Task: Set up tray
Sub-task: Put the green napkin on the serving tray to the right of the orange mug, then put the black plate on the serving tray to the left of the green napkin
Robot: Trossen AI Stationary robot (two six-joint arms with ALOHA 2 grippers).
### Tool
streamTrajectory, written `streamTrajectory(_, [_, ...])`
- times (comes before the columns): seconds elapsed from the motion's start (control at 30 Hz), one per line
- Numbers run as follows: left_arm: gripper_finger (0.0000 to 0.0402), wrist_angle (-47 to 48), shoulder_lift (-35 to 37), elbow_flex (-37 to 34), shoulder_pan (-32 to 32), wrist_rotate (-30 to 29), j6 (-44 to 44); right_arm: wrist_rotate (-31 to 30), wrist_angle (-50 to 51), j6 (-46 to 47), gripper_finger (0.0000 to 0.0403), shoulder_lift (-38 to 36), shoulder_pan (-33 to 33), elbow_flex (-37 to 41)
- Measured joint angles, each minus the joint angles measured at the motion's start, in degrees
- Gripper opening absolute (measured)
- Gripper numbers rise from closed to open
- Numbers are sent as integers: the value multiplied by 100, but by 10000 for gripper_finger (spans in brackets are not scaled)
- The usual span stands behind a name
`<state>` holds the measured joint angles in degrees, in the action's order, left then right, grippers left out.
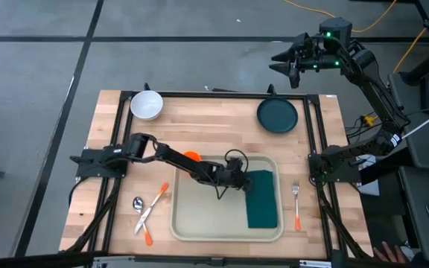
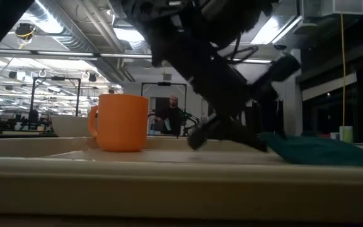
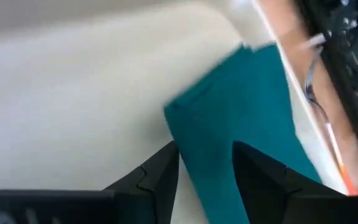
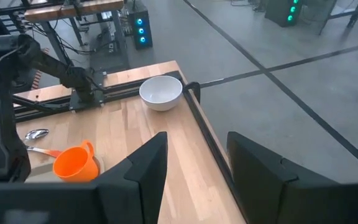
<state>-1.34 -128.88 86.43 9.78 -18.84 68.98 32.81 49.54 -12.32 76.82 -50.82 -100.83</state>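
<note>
The cream tray (image 1: pixel 199 219) lies at the table's near middle. A folded teal napkin (image 1: pixel 263 199) lies flat on the tray's right part, and also shows as the napkin (image 3: pixel 241 106) in the left wrist view. My left gripper (image 1: pixel 237 179) stands open just over the napkin's left far corner, slanting down, with nothing pinched between its fingers (image 3: pixel 160 177). An orange cup (image 2: pixel 120 122) stands upright at the tray's far left corner, partly hidden by my left arm in the high view. My right gripper (image 4: pixel 197 174) is open and holds nothing, raised beyond the table's far right corner (image 1: pixel 287 63).
A white bowl (image 1: pixel 147 105) sits at the far left and a dark teal plate (image 1: pixel 277 115) at the far right. A spoon (image 1: pixel 138 205) and an orange-handled utensil (image 1: pixel 155 201) lie left of the tray. A fork (image 1: pixel 296 205) lies to its right.
</note>
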Motion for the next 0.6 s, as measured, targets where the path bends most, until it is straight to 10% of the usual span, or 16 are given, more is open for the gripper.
streamTrajectory(0.6, [143,1667,693,18,-46,16,-430,41,-58,63,172,0,1,1])
